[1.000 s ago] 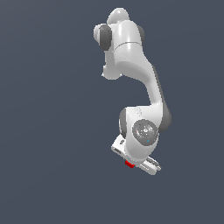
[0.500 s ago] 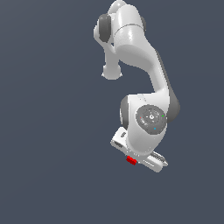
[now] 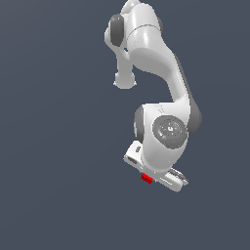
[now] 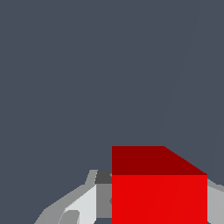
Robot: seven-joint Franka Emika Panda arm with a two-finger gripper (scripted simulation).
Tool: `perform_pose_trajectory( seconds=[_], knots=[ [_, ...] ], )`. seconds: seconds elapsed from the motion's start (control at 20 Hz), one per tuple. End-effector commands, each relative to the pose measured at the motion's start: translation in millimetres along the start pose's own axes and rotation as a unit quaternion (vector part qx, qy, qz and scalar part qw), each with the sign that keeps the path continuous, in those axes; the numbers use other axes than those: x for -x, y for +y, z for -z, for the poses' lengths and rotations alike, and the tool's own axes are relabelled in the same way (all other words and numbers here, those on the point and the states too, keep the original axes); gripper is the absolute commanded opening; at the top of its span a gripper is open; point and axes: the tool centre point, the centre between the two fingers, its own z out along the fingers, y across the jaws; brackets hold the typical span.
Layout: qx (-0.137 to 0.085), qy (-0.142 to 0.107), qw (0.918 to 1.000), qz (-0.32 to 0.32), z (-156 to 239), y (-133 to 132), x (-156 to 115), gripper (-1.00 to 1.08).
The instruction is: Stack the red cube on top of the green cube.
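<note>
A: The red cube [image 4: 159, 192] fills the near part of the wrist view, a bright front face with a darker face above it. Pale grey gripper [image 4: 148, 205] fingers [image 4: 83, 205] flank it on both sides, closed against it.

B: So the pincer is holding it?

A: Yes, narrowed onto the cube. Beyond it, only flat dark grey background.

B: And from the exterior view?

A: The red cube [image 3: 146, 178] shows as a small red patch under the white gripper [image 3: 152, 177], low in the picture. Behind and above, the white arm [image 3: 161, 63] bends up toward the top.

B: The green cube?

A: I cannot see it.
</note>
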Motion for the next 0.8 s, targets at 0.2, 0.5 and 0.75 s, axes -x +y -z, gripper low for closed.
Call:
perform_pose_trajectory(
  seconds=[0.2, 0.5, 0.75],
  knots=[
    [0.000, 0.000, 1.0000, 0.000, -2, 1, 7, -1.00],
    [0.000, 0.000, 1.0000, 0.000, -8, 4, 21, -1.00],
    [0.000, 0.000, 1.0000, 0.000, -17, 9, 41, -1.00]
  ],
)
